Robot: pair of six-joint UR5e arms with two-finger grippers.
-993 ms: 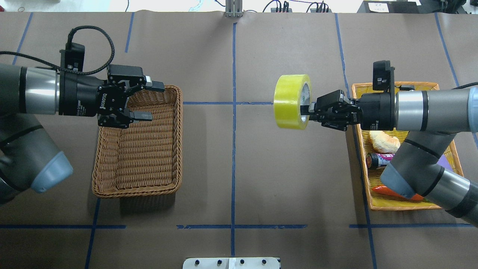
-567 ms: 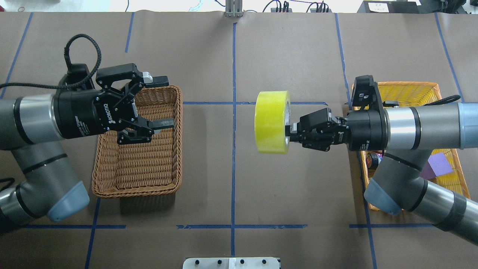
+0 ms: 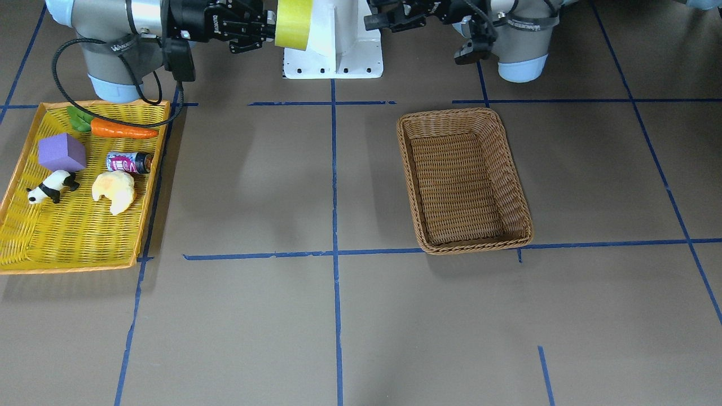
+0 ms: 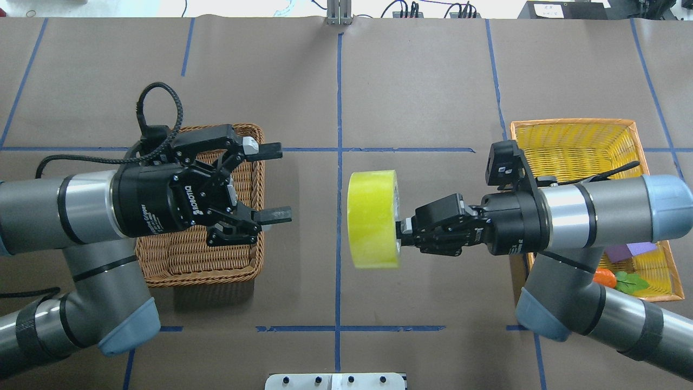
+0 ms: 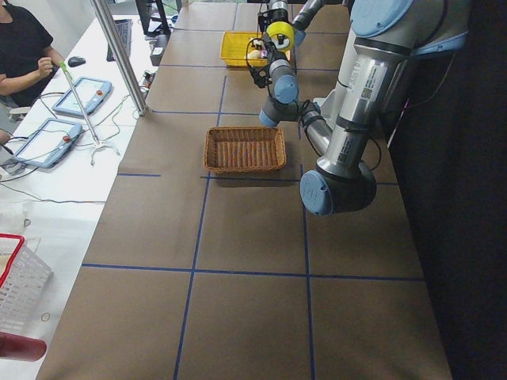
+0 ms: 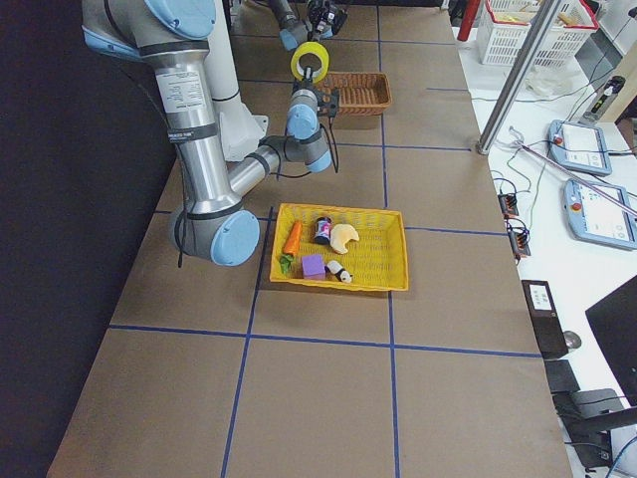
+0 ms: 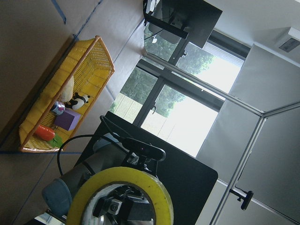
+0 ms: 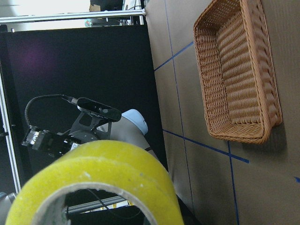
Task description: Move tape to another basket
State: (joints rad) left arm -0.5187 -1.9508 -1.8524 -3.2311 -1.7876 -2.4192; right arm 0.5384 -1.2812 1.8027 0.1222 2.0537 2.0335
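Brown paper crossed by blue lines (image 4: 339, 97) covers the desk (image 4: 433, 81), and both arms reach in toward its middle. The right hand (image 4: 403, 230) pinches the wall of the tape (image 4: 372, 219), with one finger inside the core. The roll is held in the air on edge, just right of the centre line, its open faces turned sideways. Facing it, well apart, the left hand (image 4: 276, 182) hangs with its fingers spread wide just past the right edge of the basket (image 4: 195, 277). Nothing lies in the wicker basket. Far over on the right sits a yellow tray (image 4: 574, 141) with a carrot (image 3: 123, 130), a purple block (image 3: 62, 152) and a toy panda (image 3: 52, 186).
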